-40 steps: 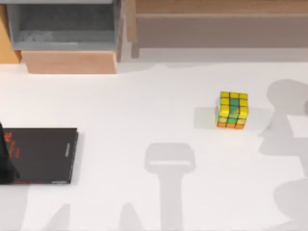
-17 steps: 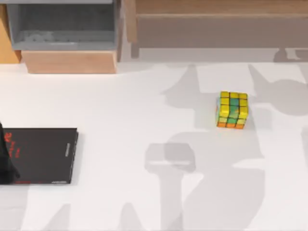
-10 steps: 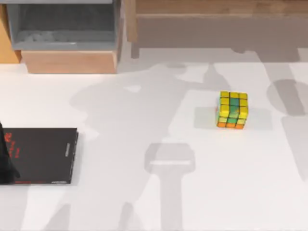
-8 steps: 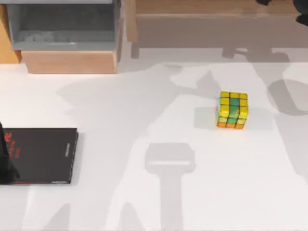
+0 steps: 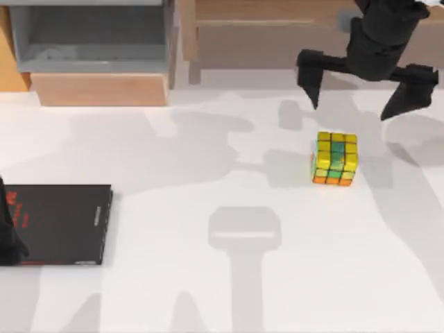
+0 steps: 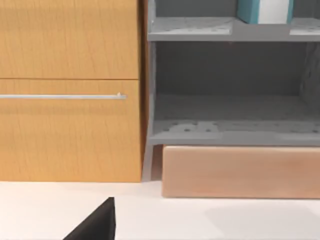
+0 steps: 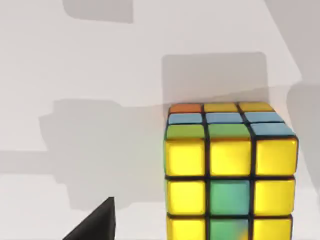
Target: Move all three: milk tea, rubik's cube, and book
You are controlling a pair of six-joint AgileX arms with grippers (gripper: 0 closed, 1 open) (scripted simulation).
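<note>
Right gripper hovering with fingers spread wide and holding nothing, just behind the rubik's cube sitting on the white table right of centre, left arm idling at the table's left edge beside a black book, its fingers impossible to tell

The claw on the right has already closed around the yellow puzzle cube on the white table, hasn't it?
Not closed. In the top view the right claw hangs wide open beyond the rubik's cube, apart from it. The cube does sit on the white table.

Red lettering sits on the black book at the table's left edge, too small to read, and nothing else carries text.
</note>
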